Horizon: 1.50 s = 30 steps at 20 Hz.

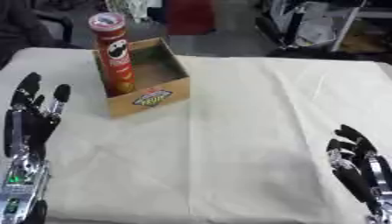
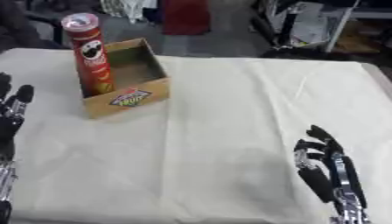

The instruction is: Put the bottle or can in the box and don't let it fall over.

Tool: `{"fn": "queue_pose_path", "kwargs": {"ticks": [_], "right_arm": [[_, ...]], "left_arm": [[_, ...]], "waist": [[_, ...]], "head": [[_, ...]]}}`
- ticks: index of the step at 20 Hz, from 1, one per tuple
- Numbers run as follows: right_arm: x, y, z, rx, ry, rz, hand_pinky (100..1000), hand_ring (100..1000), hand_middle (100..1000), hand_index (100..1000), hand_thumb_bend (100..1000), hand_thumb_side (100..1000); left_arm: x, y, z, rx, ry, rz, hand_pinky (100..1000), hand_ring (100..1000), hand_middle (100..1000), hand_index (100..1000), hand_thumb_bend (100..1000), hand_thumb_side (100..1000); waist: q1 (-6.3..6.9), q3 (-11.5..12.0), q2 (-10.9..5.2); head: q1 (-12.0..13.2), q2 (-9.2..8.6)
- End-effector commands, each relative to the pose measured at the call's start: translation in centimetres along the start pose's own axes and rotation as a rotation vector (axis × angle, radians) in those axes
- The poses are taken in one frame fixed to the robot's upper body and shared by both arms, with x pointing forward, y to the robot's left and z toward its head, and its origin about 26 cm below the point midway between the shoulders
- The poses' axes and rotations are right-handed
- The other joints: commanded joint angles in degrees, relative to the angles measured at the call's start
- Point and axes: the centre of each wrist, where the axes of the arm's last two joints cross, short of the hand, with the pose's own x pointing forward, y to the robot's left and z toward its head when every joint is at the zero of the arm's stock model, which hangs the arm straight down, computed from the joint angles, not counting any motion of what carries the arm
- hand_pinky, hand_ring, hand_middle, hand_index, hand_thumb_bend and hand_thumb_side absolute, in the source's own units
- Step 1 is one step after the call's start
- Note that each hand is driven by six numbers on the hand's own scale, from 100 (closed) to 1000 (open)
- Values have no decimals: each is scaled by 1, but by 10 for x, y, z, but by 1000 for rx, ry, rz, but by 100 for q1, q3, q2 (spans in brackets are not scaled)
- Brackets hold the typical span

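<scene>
A tall red crisp can [image 1: 115, 53] with a silver-rimmed lid stands upright inside an open cardboard box [image 1: 155, 97], against its left front corner. The box sits at the far left of the cloth-covered table [image 1: 245, 131]. My left hand [image 1: 29, 114] is near the left edge, below and left of the box, fingers straight and pointing up, holding nothing. My right hand [image 2: 327, 168] hovers at the lower right, fingers relaxed and empty, far from the box.
Creases run across the cream cloth. Beyond the table's far edge are a dark chair [image 1: 30, 22], a red object [image 1: 187, 15] and cluttered shelving [image 1: 321, 24]. The table's right edge [image 2: 379, 83] slants away.
</scene>
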Motion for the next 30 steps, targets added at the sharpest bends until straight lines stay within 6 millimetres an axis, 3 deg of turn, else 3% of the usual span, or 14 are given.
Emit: {"fn": "queue_pose_path", "kwargs": {"ticks": [1, 30], "right_arm": [[4, -7, -3, -12, -21, 14, 689, 775, 828, 919, 100, 562], [5, -8, -4, -21, -22, 15, 689, 774, 828, 918, 100, 562]], "left_arm": [[10, 0, -6, -14, -38, -5, 1000, 996, 869, 914, 726, 535], [13, -6, -6, -72, -55, 28, 1000, 995, 862, 911, 699, 537]], "waist": [[20, -1, -36], [39, -7, -42]], "head": [[-31, 8], [-64, 40]]}}
